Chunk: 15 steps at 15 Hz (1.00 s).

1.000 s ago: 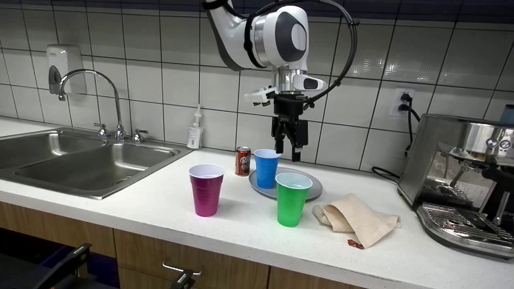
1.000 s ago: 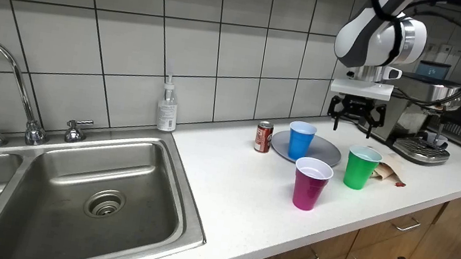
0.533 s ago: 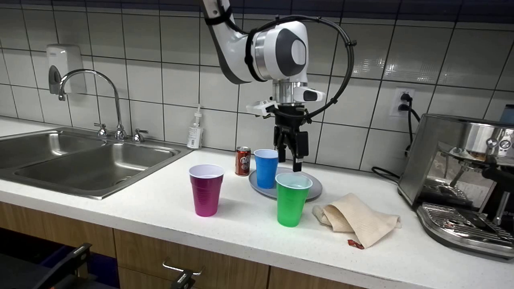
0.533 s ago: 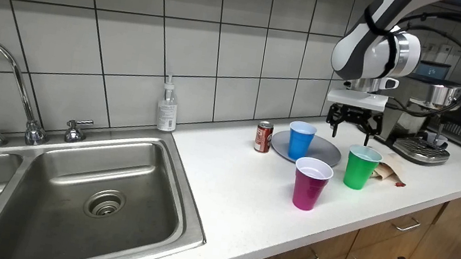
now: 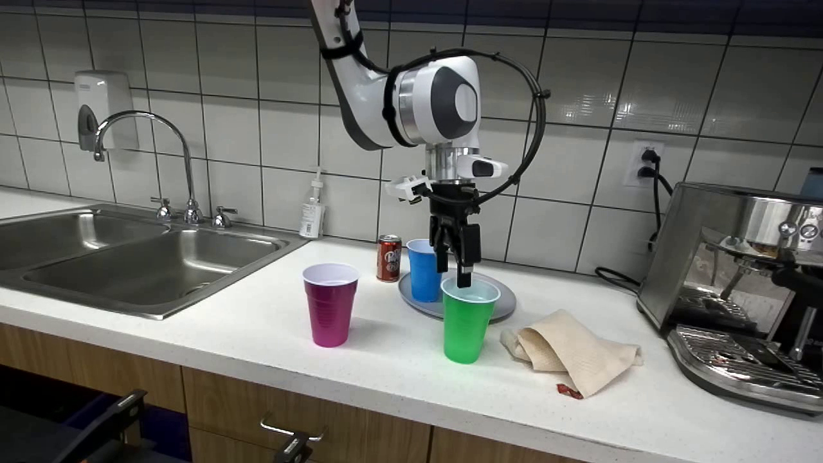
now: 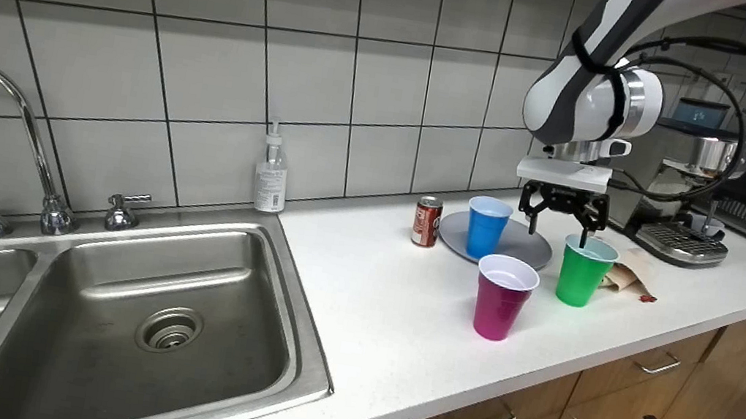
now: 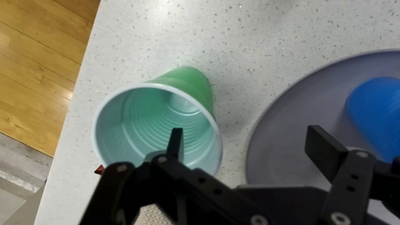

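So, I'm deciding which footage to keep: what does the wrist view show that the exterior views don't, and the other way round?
Only the wrist view shows the inner bottom of the green plastic cup and the yellowish wooden floorboards.

Only the two exterior views show the magenta plastic cup, the red metal soda can and the steel sink.

All share the green plastic cup's outside, the blue plastic cup, the round grey plate and the open black two-fingered hand.
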Tool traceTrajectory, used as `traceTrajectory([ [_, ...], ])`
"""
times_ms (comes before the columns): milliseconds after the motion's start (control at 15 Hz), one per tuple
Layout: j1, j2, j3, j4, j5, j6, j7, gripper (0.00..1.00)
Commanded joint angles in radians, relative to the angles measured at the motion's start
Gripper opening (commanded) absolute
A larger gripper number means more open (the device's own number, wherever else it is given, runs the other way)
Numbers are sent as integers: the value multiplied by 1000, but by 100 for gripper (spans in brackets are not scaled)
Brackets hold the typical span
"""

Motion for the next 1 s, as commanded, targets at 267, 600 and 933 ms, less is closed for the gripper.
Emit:
traceTrajectory([
  [267, 28, 8, -26, -3, -41, 9, 51, 60],
  [600, 34, 5, -32, -3, -52, 8, 61, 20],
  [933, 45, -17, -44, -18, -79, 6, 73, 0],
])
